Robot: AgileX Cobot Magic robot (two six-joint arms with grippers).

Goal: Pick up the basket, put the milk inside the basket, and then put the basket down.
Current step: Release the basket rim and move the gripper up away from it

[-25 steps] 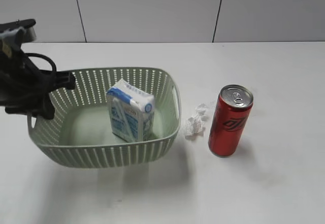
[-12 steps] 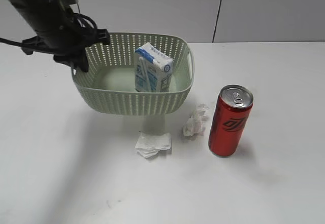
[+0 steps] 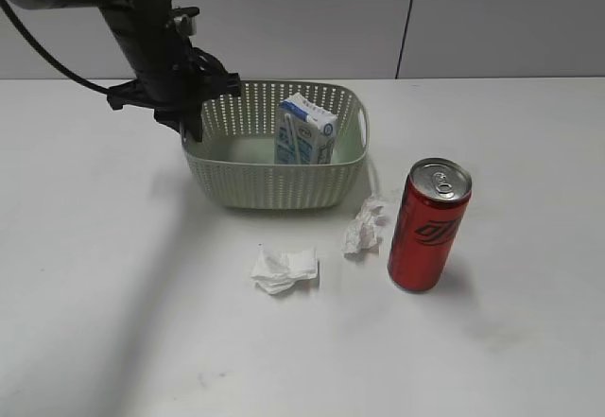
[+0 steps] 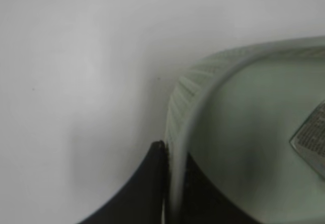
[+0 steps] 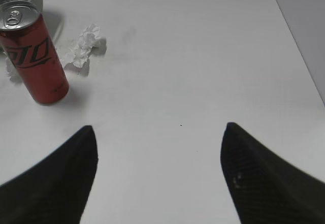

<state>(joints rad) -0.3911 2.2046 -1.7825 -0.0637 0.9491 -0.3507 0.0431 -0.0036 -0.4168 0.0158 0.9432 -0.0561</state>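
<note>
Reaching arm: the left arm (image 3: 142, 29) comes in from the upper left of the exterior view and slants down to the basket's left end.
Left claw (image 3: 194, 119): closed on the basket's left rim, one dark finger (image 4: 144, 183) outside the wall and the other inside; the left wrist view shows the pale rim running straight down between them.
Basket (image 3: 274, 185): sage green with slotted walls, at the back of the table (image 3: 113, 322), left of centre; whether its base touches the table cannot be told, though a shadow lies right beneath it.
Milk (image 3: 305, 131): white-and-blue carton upright inside the basket, toward its right half; one printed corner (image 4: 311, 140) shows at the right edge of the left wrist view.
Right arm: out of the exterior view; its wrist camera looks down on mostly bare table, with the can, a tissue and a corner of the basket at the upper left.
Right claw (image 5: 158, 158): spread wide, its two dark fingers (image 5: 56, 178) far apart, holding and touching nothing.
Can (image 3: 428, 225): tall and red, upright on the table right of the basket and apart from it.
Tissue by can (image 3: 364, 228): crumpled white scrap between the basket's right corner and the can, just beside the can.
Tissue in front (image 3: 284, 269): second crumpled white scrap on the table, in front of the basket and apart from it.
</note>
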